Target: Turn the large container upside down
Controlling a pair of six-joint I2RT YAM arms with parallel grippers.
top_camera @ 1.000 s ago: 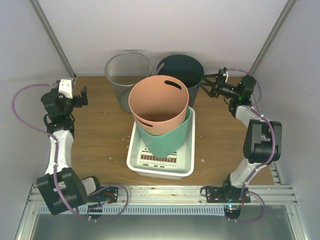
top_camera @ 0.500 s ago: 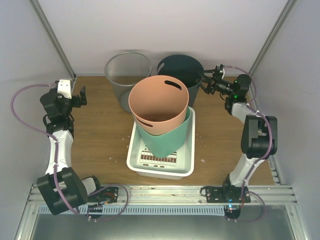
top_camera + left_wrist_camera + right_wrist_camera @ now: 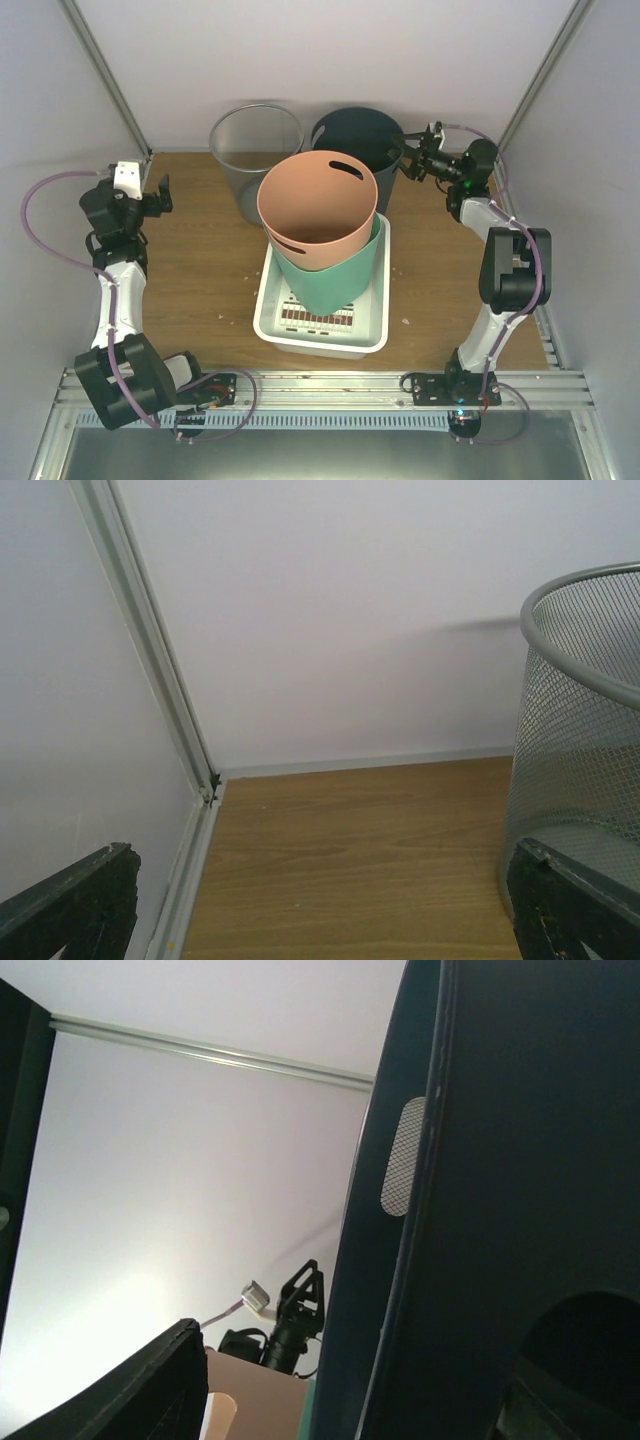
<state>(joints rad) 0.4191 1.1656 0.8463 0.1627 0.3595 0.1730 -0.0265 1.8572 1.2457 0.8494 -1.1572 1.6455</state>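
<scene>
Back right, right gripper astride dark container rim, grip unclear; left gripper wide.

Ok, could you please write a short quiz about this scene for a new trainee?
1. True or false: the orange bin stands inside the green bin.
2. Which container's rim lies between the fingers of the right end effector? A: mesh bin. B: dark bin. C: white tray.
3. Fill in: the left end effector is ___ and holds nothing.
Key: 1 true; 2 B; 3 open.
</scene>
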